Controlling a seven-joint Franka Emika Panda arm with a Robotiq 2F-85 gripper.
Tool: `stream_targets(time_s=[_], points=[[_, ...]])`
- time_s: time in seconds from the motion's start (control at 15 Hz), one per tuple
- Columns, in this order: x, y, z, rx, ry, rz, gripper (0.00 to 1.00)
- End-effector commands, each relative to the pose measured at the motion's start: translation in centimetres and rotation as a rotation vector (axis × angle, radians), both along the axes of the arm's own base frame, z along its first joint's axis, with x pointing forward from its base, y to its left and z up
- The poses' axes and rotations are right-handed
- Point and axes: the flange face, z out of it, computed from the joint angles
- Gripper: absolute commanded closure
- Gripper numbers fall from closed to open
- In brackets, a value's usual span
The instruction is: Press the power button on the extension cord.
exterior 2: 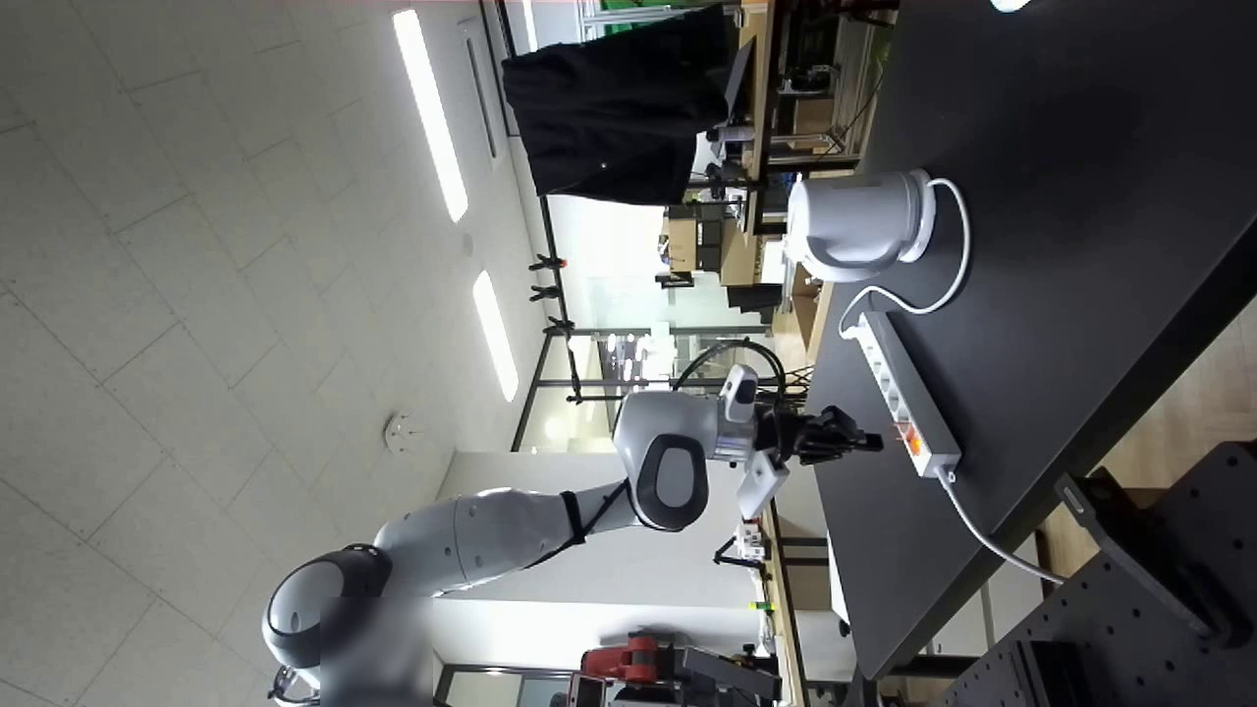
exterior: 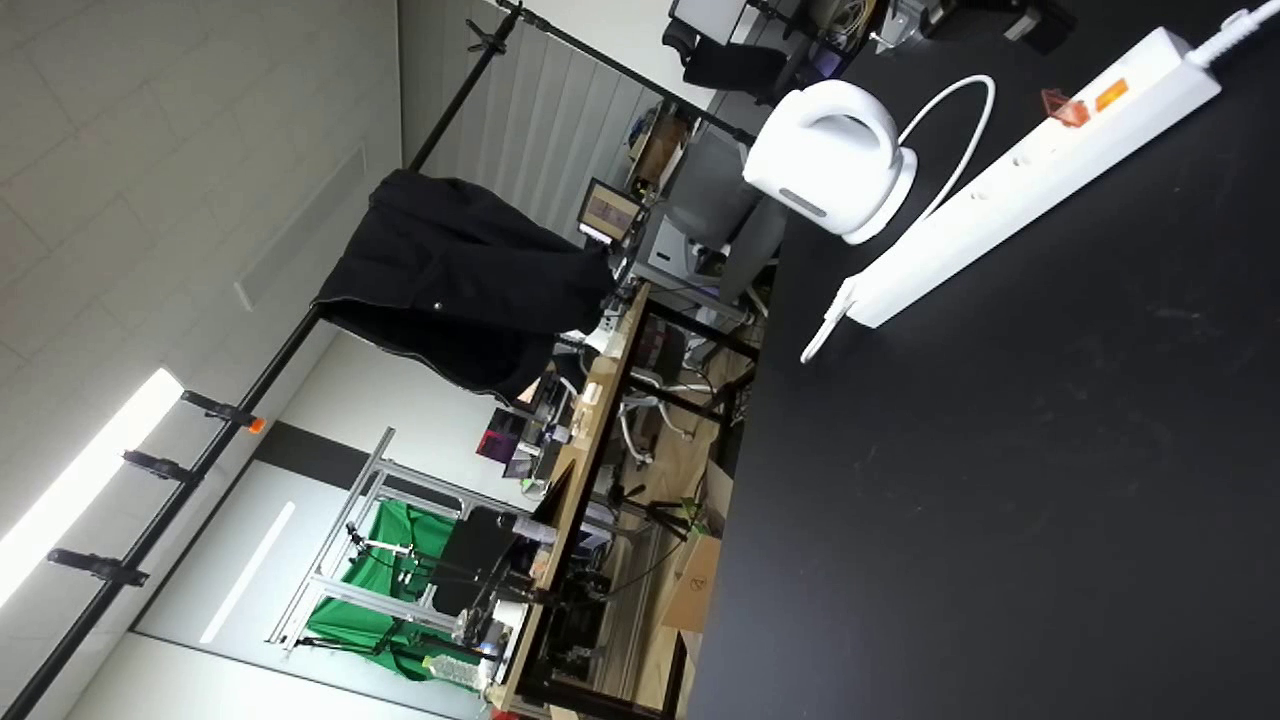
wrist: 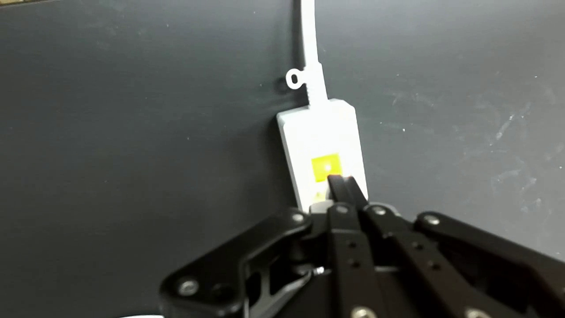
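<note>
The extension cord, a long white power strip, lies on the black table in both exterior views [exterior: 1000, 205] [exterior 2: 915, 393]; its cable end shows in the wrist view [wrist: 324, 132]. The power button is orange in both exterior views [exterior: 1111, 95] [exterior 2: 912, 439] and bright yellow in the wrist view [wrist: 325, 167]. My gripper is shut and empty, pointing at the strip's switch end in an exterior view [exterior 2: 874, 442], with a small gap to it. In the wrist view my fingertips [wrist: 343, 177] overlap the button's lower edge; contact cannot be told there. The sockets are hidden behind the gripper in that view.
A white kettle [exterior: 825, 165] [exterior 2: 854, 226] with a white cord stands near the strip's far end. A small reddish piece [exterior: 1065, 108] sits beside the button. The strip's white cable [exterior 2: 992, 540] runs off the table edge. A dark perforated plate [exterior 2: 1110, 638] stands near the table.
</note>
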Motion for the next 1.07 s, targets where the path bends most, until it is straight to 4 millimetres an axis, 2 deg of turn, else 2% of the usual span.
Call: stream_targets(time_s=[0.0, 0.53, 1.0], points=[[0.8, 0.0, -1.4, 0.004, 0.012, -0.013, 1.00], [1.3, 0.2, -4.0, 0.005, 0.047, -0.014, 1.00], [1.9, 0.7, -4.6, 0.025, 0.012, -0.049, 1.00]])
